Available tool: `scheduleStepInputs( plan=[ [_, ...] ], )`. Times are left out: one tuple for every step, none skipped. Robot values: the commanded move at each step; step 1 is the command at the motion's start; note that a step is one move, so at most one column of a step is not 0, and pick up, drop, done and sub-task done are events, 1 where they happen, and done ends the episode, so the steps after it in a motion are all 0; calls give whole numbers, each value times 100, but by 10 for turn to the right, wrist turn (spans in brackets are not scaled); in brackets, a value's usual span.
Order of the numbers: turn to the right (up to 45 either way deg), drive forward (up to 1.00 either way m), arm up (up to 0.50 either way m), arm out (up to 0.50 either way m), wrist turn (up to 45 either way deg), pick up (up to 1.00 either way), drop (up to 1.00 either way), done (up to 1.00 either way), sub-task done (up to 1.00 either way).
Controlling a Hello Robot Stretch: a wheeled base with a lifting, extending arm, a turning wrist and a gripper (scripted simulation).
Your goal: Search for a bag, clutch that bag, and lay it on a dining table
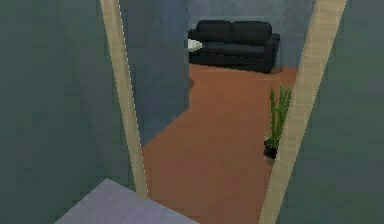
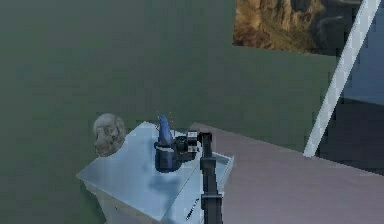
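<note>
Reaching out above the pale tabletop (image 2: pixel 125 180), the hand (image 2: pixel 177 148) is hanging at a blue pointed thing (image 2: pixel 163 131) that is standing near the tabletop's far edge, right of a rounded grey bust (image 2: pixel 109 134) by the far left corner, and whether it is gripping anything cannot be told.

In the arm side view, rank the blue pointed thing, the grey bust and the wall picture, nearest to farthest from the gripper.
1. Blue pointed thing, right by the gripper, on its left.
2. Grey bust, farther left.
3. Wall picture, upper right.
</note>
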Motion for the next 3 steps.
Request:
scheduleStepInputs(
  plan=[
    [0,0,0,0,0,100,0,0,0],
    [0,0,10,0,0,0,0,0,0],
    [0,0,20,0,0,0,0,0,0]
  ],
)
